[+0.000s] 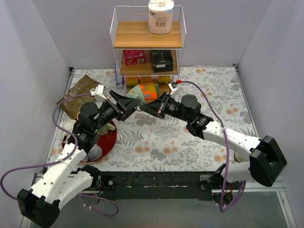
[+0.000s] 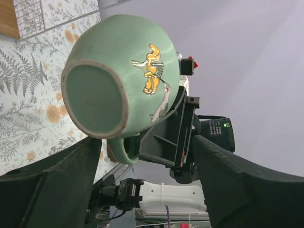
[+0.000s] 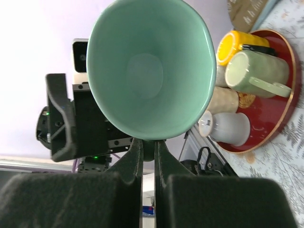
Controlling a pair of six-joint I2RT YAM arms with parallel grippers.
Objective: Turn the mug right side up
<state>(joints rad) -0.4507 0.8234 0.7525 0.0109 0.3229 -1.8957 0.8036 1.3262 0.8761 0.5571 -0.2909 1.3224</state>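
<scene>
The mug (image 2: 118, 76) is pale green with a gold bird on its side. It hangs in the air on its side between the two arms, its unglazed base toward the left wrist camera. Its mouth (image 3: 149, 66) faces the right wrist camera. My right gripper (image 3: 148, 142) is shut on the mug's handle (image 2: 118, 152) just below the rim. My left gripper (image 2: 146, 140) stands open, its fingers spread wide on either side below the mug and not touching it. In the top view the two grippers meet tip to tip, left (image 1: 134, 101) and right (image 1: 146, 108), and partly hide the mug.
A red tray (image 1: 108, 142) by the left arm holds a yellow mug (image 3: 232, 45), a pale green mug (image 3: 254, 71) and a white cup (image 3: 228, 128). A wire shelf (image 1: 147, 42) with a tissue roll (image 1: 160, 16) stands at the back. A brown bag (image 1: 76, 95) lies at the left.
</scene>
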